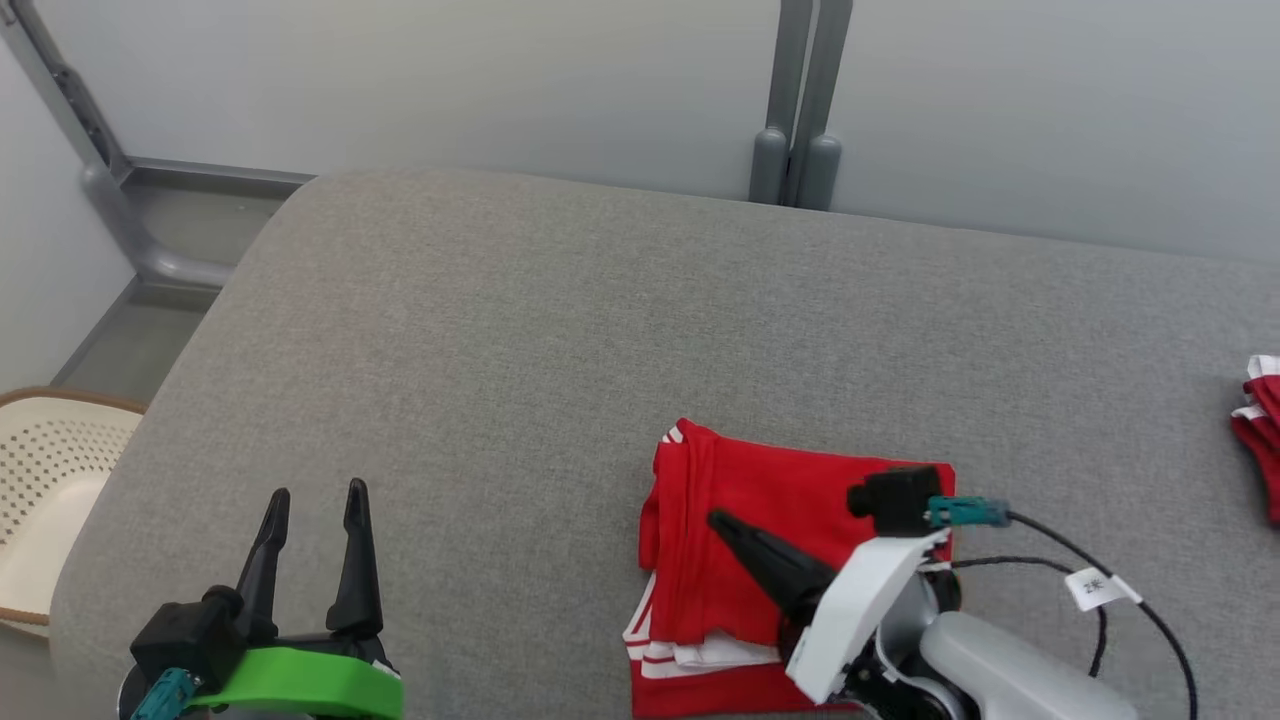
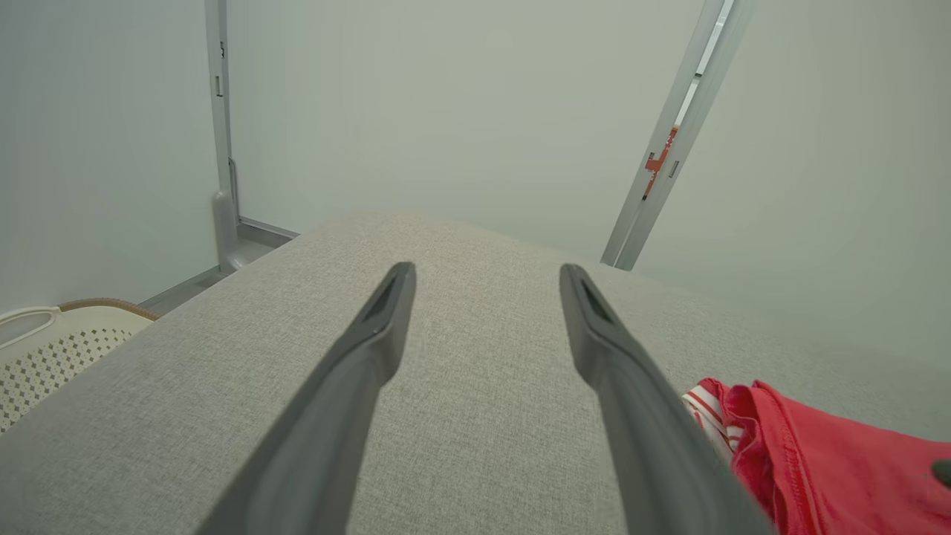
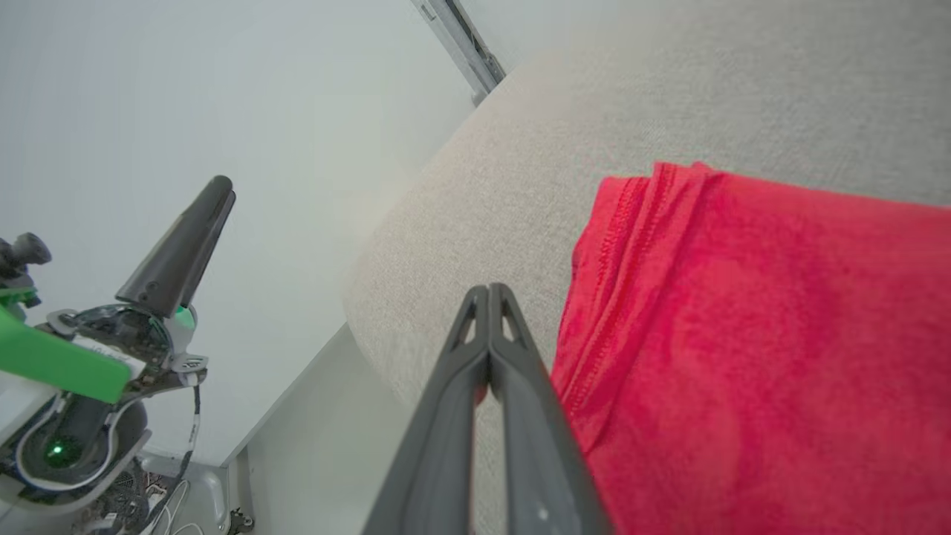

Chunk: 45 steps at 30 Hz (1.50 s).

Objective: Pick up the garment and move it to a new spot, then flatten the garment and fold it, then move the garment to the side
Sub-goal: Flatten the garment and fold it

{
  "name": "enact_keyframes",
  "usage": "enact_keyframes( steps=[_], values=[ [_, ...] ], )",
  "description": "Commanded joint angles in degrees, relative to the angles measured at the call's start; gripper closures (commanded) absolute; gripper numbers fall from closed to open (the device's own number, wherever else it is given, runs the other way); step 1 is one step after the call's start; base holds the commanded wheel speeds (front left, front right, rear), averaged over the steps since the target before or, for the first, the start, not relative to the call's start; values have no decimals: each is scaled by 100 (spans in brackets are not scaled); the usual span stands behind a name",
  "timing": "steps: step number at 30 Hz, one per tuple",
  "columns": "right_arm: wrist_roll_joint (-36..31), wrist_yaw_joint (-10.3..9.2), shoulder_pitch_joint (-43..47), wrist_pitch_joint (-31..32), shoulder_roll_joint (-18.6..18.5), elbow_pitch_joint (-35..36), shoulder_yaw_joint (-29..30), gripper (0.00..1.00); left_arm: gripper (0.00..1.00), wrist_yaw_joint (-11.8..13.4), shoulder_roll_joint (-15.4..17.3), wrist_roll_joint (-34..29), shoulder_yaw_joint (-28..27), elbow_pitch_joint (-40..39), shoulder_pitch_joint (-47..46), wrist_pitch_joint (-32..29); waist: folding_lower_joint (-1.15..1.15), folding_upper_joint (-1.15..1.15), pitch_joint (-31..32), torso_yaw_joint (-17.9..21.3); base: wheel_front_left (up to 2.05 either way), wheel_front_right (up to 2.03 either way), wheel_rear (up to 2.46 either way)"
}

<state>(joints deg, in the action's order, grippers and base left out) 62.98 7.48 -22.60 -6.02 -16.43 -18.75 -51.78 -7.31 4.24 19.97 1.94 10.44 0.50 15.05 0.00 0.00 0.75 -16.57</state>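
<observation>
Two claws are nearest. The left claw (image 1: 318, 492) is at the lower left above bare fabric, its fingers spread apart and grasping nothing. The right claw (image 1: 718, 520) has its fingers pressed together with nothing between them. It reaches over the garment (image 1: 760, 500), and I cannot tell whether it touches the cloth. The garment is red with white stripes, folded into a compact rectangle, and lies near the front edge of the worktop (image 1: 520, 330), right of the middle.

Beside the worktop's left edge, and lower, stands a cream basket (image 1: 50, 480) with perforated walls and a brown rim. What it contains I cannot tell.

The worktop is covered in grey woven fabric and has a rounded corner. At its right side lies another red cloth (image 1: 1262, 430), well apart from the garment. Behind is a pale grey wall (image 1: 500, 80) with grey metal posts (image 1: 800, 100).
</observation>
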Motion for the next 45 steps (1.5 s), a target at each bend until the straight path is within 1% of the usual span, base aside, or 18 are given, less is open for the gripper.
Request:
enact_keyframes(
  steps=[1, 3, 4, 5, 6, 9, 11, 14, 20, 28, 31, 34, 40, 45],
  values=[
    [-55, 3, -74, -159, -151, 66, 61, 100, 0, -21, -9, -82, -30, -35, 16, 14, 0, 0, 46, 175, 0, 0, 0],
    [-168, 3, -115, -414, -368, 119, 183, 100, 0, -22, -15, -96, -55, -64, 51, 15, 0, 0, 72, 297, 0, 0, 0],
    [-208, 3, -124, -525, -450, 162, 270, 73, 0, -22, -17, -102, -57, -84, 63, 15, 0, 0, 83, 362, 0, 0, 0],
    [-257, 3, -137, -599, -522, 198, 343, 55, 0, -23, -17, -105, -73, -107, 73, 15, 0, 0, 86, 426, 0, 0, 0],
    [-333, 3, -146, -670, -620, 214, 449, 0, 0, -22, -19, -103, -88, -134, 80, 14, 0, 0, 88, 504, 0, 0, 0],
    [-678, 3, -185, -809, -817, 249, 775, 0, 0, -22, -23, -114, -128, -213, 94, 14, 0, 0, 96, 720, 0, 0, 0],
    [-902, 4, -171, -879, -831, 329, 1091, 0, 0, -20, -26, -135, -176, -270, 102, 14, 0, 0, 93, 881, 0, 0, 0],
    [-1412, 3, -18, -914, -871, 403, 1664, 0, 0, -17, -27, -174, -235, -345, 108, 15, 0, 0, 91, 1110, 0, 0, 0],
    [-2413, 3, 489, -914, -639, 629, 2726, 0, 0, -20, -45, -241, -320, -435, 96, 14, 0, 0, 118, 1452, 0, 0, 0],
    [-3351, 3, 1362, -916, -179, 850, 3817, 0, 0, -21, -69, -302, -367, -490, 208, 14, 0, 0, 157, 1684, 0, 0, 0],
    [-3639, 3, 1601, -916, -67, 928, 4031, 0, 0, -22, -70, -355, -350, -468, 280, 15, 0, 0, 136, 1717, 0, 0, 0],
    [-3827, 3, 1731, -916, 10, 919, 4115, 0, 0, -22, -61, -415, -354, -416, 308, 15, 0, 0, 100, 1756, 0, 0, 0],
    [-3972, 3, 1766, -917, 106, 851, 4201, 0, 0, -24, -69, -464, -283, -354, 291, 14, 0, 0, 55, 1744, 0, 0, 0],
    [-3973, 3, 1733, -917, 118, 787, 4156, 0, 0, -24, -43, -473, -252, -334, 228, 15, 0, 0, 40, 1715, 0, 0, 0]
  ],
)
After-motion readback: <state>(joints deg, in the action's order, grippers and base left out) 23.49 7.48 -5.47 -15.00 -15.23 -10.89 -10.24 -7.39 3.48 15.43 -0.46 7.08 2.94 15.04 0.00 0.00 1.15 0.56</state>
